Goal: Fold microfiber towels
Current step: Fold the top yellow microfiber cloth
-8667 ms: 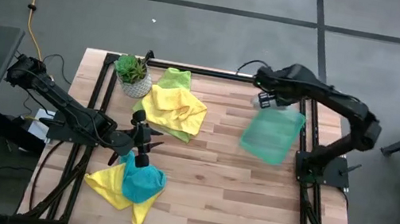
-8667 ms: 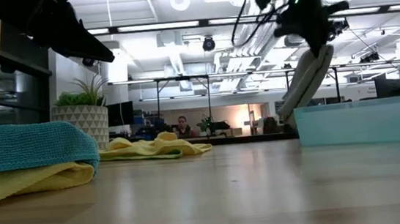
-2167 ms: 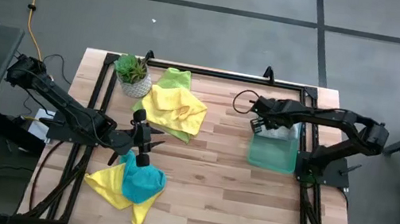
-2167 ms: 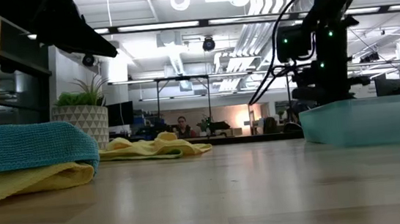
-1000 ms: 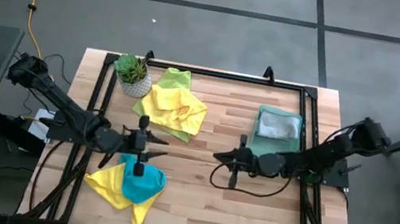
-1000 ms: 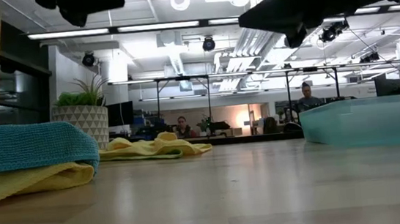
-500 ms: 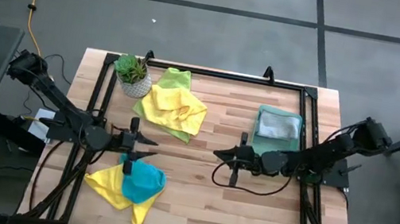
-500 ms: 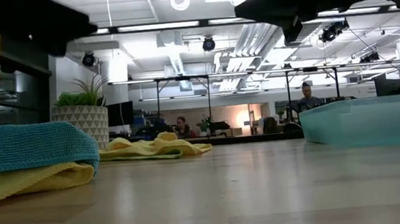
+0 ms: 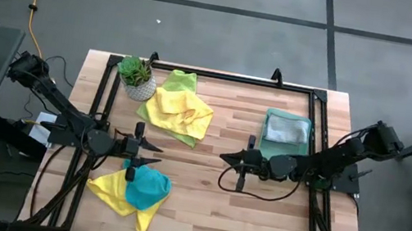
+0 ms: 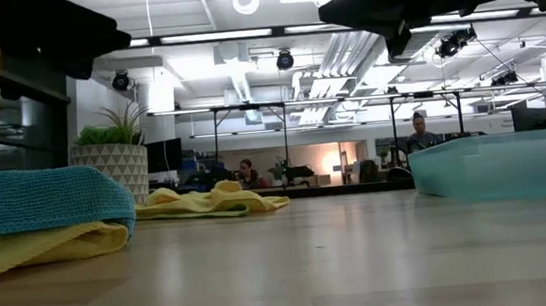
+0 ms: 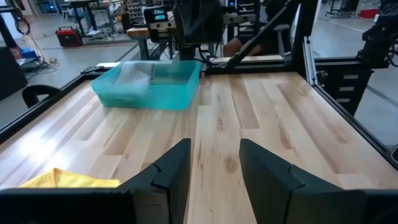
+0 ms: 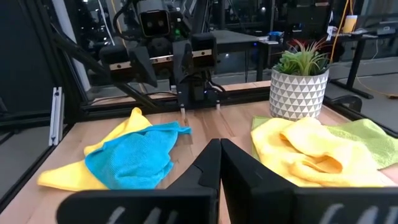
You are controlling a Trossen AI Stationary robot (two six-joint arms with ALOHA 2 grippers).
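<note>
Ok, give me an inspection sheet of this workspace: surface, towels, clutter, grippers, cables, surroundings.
Surface: wooden table, bare in the middle.
Job's things: teal towel lying on a yellow towel near the left arm; second yellow towel on a lime green towel at the far side; folded grey towel inside the green tray.
Clutter: potted plant beside the far pile.
Grippers: left gripper open, empty, above the table beside the teal towel; right gripper shut, empty, over the table's middle.
Cables: black cable looping under the right arm; yellow cord on the floor.
Surroundings: person seated in the room behind.
</note>
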